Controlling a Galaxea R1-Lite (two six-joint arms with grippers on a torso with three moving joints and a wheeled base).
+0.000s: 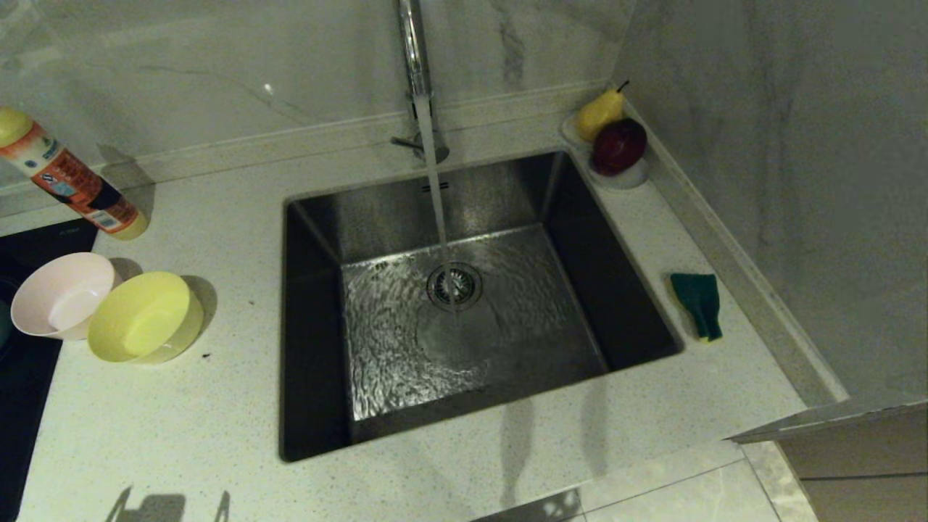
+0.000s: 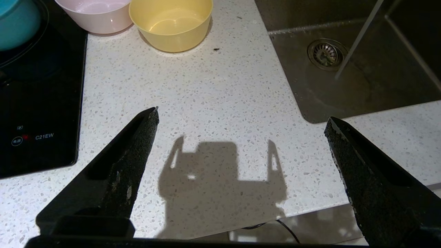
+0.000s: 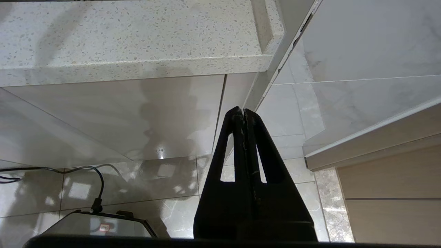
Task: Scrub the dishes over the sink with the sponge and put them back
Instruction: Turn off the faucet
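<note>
Water runs from the tap (image 1: 415,51) into the empty sink (image 1: 464,319). The pink bowl (image 1: 61,293) and yellow bowl (image 1: 145,315) touch near the surface's left edge, the blue bowl (image 2: 15,22) beside them on the black cooktop (image 2: 38,103). The sponge (image 1: 697,303) lies right of the sink, within the right arm's reach. The left gripper (image 2: 241,120) hangs over the front edge, jaws wide apart; the right gripper (image 3: 244,112) sits higher than the surface, jaws together.

3 bowls (image 2: 171,24) – 1 sponge (image 1: 697,303) – 1 bottle (image 1: 69,176) – 2 fruits (image 1: 618,145).
</note>
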